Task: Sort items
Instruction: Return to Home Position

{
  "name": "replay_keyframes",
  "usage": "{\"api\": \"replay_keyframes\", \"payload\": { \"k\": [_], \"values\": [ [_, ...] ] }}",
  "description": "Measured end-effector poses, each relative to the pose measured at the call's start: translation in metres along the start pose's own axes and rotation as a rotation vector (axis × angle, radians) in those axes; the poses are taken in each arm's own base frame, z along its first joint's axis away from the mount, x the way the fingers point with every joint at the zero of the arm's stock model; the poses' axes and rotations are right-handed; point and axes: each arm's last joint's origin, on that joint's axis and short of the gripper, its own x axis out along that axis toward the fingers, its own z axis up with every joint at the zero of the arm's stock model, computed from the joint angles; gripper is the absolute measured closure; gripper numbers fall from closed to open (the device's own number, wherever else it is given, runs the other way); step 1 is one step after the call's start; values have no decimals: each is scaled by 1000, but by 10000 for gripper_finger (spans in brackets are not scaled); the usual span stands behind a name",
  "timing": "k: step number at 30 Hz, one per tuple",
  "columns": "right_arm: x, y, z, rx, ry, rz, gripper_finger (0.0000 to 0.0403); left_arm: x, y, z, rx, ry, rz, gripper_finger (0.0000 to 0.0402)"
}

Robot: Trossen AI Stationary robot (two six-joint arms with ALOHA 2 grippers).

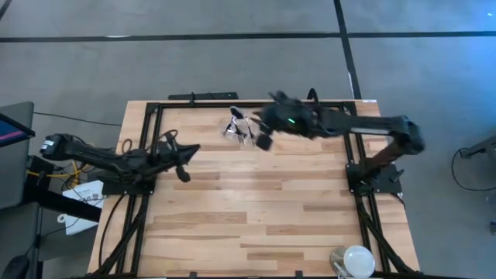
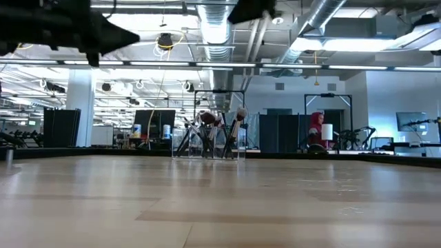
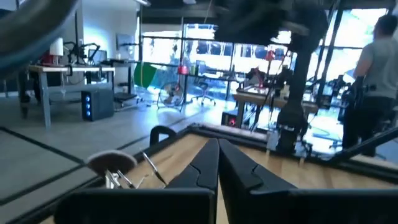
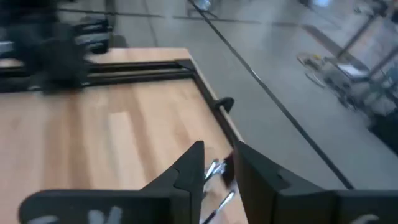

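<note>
Low view: slim black-handled brushes fan from the clear holder; left fingers pressed together, right fingers parted, empty.

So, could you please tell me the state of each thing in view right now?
Makeup brushes: standing in the organizer, heads up.
Clear organizer: upright.
Left gripper: fingers shut, empty.
Right gripper: fingers open, empty, raised near the organizer.
Clear container with a round white top: standing upright, apart from the rest.
</note>
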Motion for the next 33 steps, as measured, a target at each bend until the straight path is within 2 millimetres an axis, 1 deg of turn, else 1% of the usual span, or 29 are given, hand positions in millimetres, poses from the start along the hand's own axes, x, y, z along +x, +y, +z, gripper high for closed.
{"api": "replay_keyframes", "payload": {
  "k": [2, 4, 6, 10, 13, 15, 17, 20, 24, 27, 31, 33],
  "values": [
    [-22, 6, -12, -4, -46, 28, 335, -8, 2, 6, -4, -14, -7, 397],
    [-38, 13, -36, 11, -70, 57, 342, -17, 4, 11, 21, -28, -16, 398],
    [-53, 19, -61, 46, -135, 84, 348, -26, 7, 15, 47, -40, -9, 398],
    [-74, 26, -113, 85, -278, 118, 358, -41, 12, 21, 25, -68, -52, 398],
    [-92, 24, -143, 113, -389, 133, 366, -49, 16, 20, 16, -63, -85, 398],
    [-103, 18, -155, 129, -460, 146, 372, -51, 17, 17, 8, -41, -100, 398],
    [-113, 13, -165, 152, -502, 208, 379, -52, 17, 11, -1, -22, -111, 398],
    [-120, 12, -185, 153, -531, 328, 389, -52, 15, -2, 5, 9, -124, 398],
    [-121, 13, -211, 152, -548, 349, 398, -52, 13, -19, 30, 42, -126, 398],
    [-121, 13, -224, 163, -585, 345, 401, -51, 12, -22, 21, 65, -144, 398],
    [-117, 16, -245, 165, -572, 349, 402, -50, 11, -23, 31, 78, -149, 398],
    [-116, 17, -253, 187, -585, 353, 402, -50, 11, -24, 37, 86, -149, 398]
  ]
}}
